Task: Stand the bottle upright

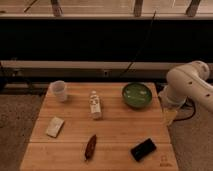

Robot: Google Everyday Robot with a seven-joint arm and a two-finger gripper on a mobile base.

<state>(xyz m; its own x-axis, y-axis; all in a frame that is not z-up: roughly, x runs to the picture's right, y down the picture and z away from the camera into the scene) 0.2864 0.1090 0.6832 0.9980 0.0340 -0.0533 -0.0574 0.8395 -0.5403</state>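
The claw (170,116) hangs high off the table's (115,132) edge, just past the green bowl (137,95) on the bowl's right in this view, under the bent white arm (189,84). Whether it is released or clenched I cannot tell. It is well apart from the bottle (95,105), so it is not grasping that.

The bottle is near the bowl's left side without touching it. It seems to lie on its side, white cap toward the far edge, so the standing-up looks not yet begun.

A white cup (59,90) stands further left of the bowl, beyond the bottle. A pale block (55,126), a brown thing (90,146) and a black thing (143,149) lie nearer the camera than the bowl, all apart from the bottle.

The arm is probably held aside to leave the board in plain sight. Since the bowl sits between claw and bottle, I judge the reach must pass over or around the bowl's rim
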